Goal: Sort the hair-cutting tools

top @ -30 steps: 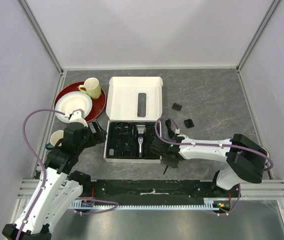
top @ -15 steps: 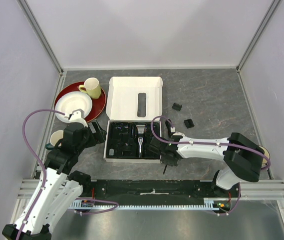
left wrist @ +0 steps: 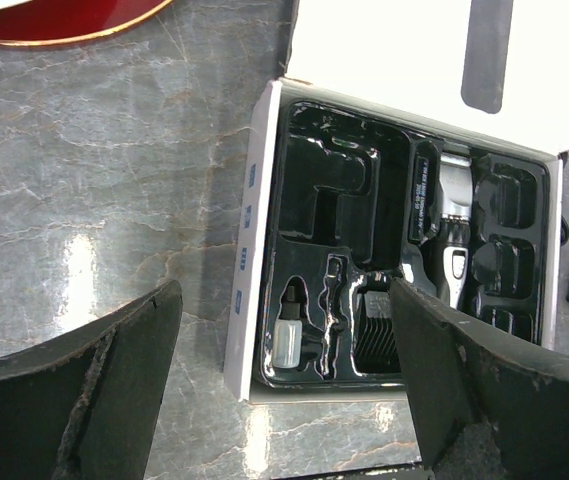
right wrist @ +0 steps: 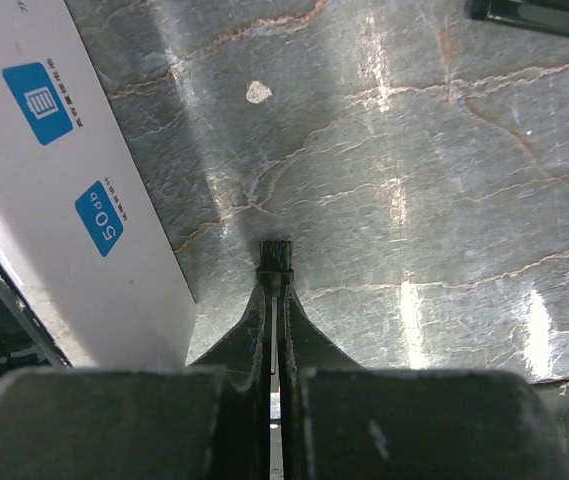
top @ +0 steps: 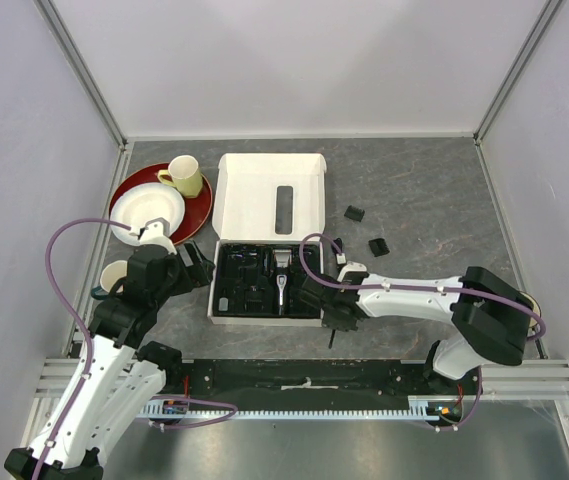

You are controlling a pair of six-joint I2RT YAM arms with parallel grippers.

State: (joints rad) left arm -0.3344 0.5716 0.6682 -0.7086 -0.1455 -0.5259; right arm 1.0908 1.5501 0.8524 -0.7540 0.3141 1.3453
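Black, thin and probably light but slippery, the brush (right wrist: 275,258) is clamped near its bristle tip in the right claw (right wrist: 276,298), just beside the white box (right wrist: 74,200) above the desk (right wrist: 434,200), so a mid-stem hold seems safer, while the left claw (top: 196,263) hangs with its 2 fingers wide apart.

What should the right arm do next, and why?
Probably lift straight up. The right gripper is shut on the thin brush, whose bristle tip is down near the table beside the box wall; raising it should clear that wall.
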